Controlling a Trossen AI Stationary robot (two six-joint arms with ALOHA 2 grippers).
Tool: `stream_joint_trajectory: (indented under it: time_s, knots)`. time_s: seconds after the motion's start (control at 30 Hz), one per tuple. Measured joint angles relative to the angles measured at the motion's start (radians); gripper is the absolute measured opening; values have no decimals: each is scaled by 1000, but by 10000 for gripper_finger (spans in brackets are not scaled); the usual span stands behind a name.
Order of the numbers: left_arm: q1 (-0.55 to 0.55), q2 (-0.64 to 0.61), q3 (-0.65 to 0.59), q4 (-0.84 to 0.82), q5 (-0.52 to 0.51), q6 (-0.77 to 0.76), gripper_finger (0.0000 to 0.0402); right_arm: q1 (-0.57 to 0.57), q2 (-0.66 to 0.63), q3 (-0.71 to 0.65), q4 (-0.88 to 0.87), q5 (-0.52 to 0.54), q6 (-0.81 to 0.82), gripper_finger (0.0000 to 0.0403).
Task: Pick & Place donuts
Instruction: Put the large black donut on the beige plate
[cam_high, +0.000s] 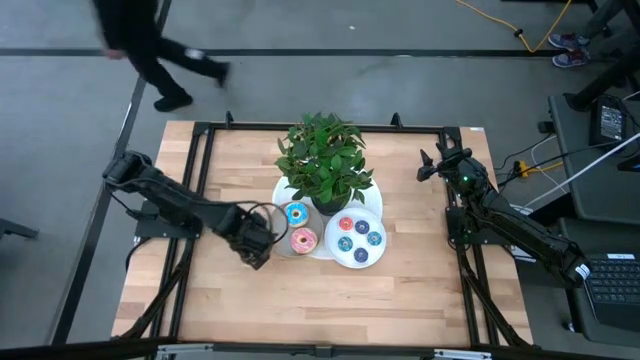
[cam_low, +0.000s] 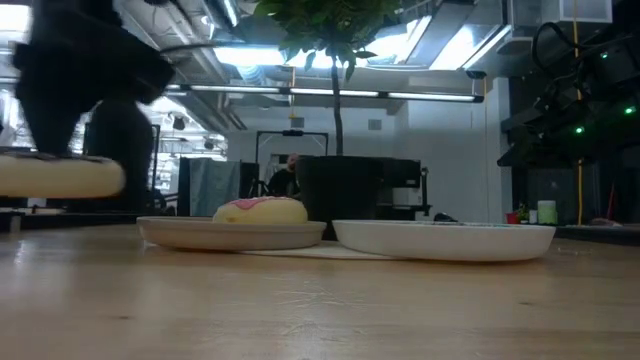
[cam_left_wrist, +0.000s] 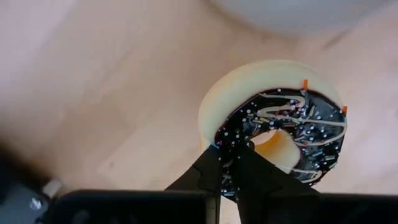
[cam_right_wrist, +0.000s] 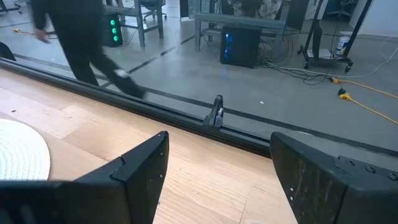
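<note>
**Left wrist view: thin pinch on a chocolate donut, drop risk**

Left wrist view showed the left claw (cam_left_wrist: 233, 163) clamped on the rim of a chocolate donut (cam_left_wrist: 273, 121), fingers (cam_left_wrist: 208, 174) pressed nearly together through the ring wall. Donut hung clear of the wooden surface (cam_high: 330, 300), at about 8 o'clock of the grey plate (cam_low: 230, 235).

Risks, as judged:
- Grip so narrow and off-centre that the ring could swivel or slip out during a carry.
- A low approach could clip the plate rim, or nudge the pink donut (cam_high: 303, 240) lying there.
- Overhanging plant (cam_high: 322, 160) leaves at 12 o'clock could snag the arm.

Right claw (cam_right_wrist: 217, 174) stood wide apart and empty at the surface's 3 o'clock edge.

Surface: pale wood planks, black frame. White plate (cam_high: 355, 238) held small donuts. Room: workshop, cables on the floor, a person (cam_high: 150, 50) walking past the far edge.
</note>
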Motion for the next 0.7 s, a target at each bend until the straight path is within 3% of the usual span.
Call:
stream_joint_trajectory:
  time_s: [0.33,0.7]
  knots:
    - [183,119,100,-2,4,139,22,0,0,0,0,0,0,278]
    - [275,172,130,7,18,174,22,0,0,0,0,0,0,278]
